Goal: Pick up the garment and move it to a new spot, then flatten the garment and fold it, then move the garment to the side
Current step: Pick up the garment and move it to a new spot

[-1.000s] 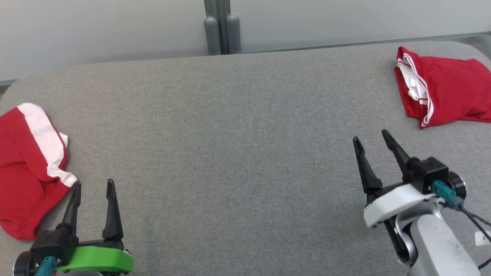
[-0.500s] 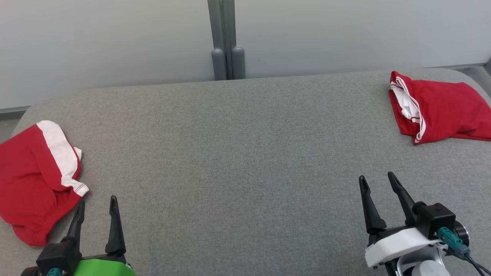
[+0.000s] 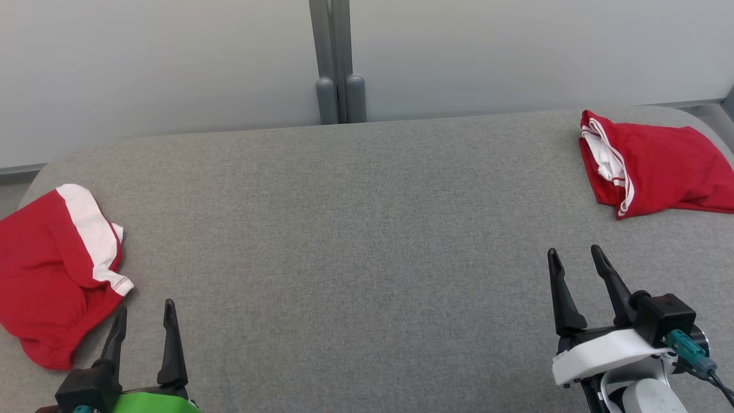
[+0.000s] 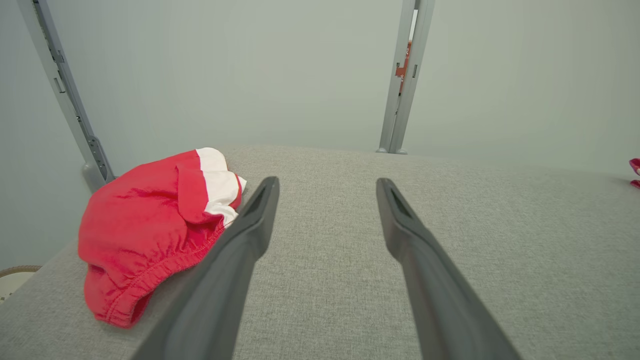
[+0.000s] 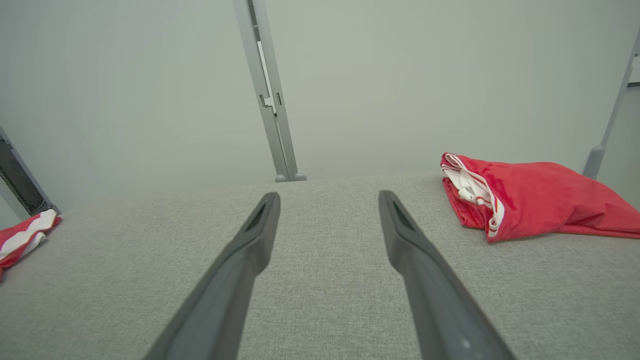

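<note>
A crumpled red garment [image 3: 51, 269] with a white band lies at the table's left edge; the left wrist view has it as garment [image 4: 145, 225] just left of my fingers. A second red garment [image 3: 659, 166] with white trim lies bunched at the far right, seen as garment [image 5: 530, 192] in the right wrist view. My left gripper [image 3: 145, 308] [image 4: 327, 182] is open and holds nothing, close beside the left garment's near corner. My right gripper [image 3: 574, 251] [image 5: 328, 196] is open and holds nothing, well short of the right garment.
The grey fabric-covered table [image 3: 367, 229] spreads bare between the two garments, with rounded corners. A pale partition wall with a grey post [image 3: 335, 63] stands right behind its far edge. Floor shows past the left edge.
The head camera has tilted up, so the whole picture has slid down. Both grippers stay open and sit slightly nearer the table's front. Neither garment has moved.
</note>
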You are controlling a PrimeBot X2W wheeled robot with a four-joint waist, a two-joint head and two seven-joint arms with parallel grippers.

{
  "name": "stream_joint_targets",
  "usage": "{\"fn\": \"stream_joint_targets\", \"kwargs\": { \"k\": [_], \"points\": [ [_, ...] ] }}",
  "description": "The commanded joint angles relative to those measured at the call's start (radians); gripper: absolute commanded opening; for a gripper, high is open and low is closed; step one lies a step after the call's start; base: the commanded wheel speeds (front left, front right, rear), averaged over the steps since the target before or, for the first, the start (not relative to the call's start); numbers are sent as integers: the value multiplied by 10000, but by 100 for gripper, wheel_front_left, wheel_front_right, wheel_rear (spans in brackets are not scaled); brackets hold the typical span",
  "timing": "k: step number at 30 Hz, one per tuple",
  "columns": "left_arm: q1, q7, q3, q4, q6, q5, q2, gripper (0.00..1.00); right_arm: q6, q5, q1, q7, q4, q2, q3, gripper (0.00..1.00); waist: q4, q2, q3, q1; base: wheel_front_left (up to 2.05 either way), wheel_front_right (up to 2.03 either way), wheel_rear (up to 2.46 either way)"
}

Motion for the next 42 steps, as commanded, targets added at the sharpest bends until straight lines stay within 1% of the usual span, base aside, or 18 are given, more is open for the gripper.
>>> {"fn": "stream_joint_targets", "kwargs": {
  "k": [1,7,24,32,42],
  "points": [
    [-18,0,73,22,-40,116,8,100,-19,108,45,-41,35,32,-35,100,11,0,8,1,0,0,0],
    [0,0,119,8,-61,116,7,100,-19,326,95,-42,120,69,-39,100,0,0,25,1,0,0,0],
    [-107,0,158,70,-119,240,7,100,-19,427,161,-43,286,100,-19,100,192,0,-29,1,0,0,0],
    [-103,0,312,82,-133,354,63,100,-19,491,249,-37,378,118,25,100,836,0,-73,1,0,0,0],
    [-17,0,513,78,-135,434,164,100,-18,481,298,-37,537,134,100,100,2179,0,-89,1,0,0,0]
  ]
}}
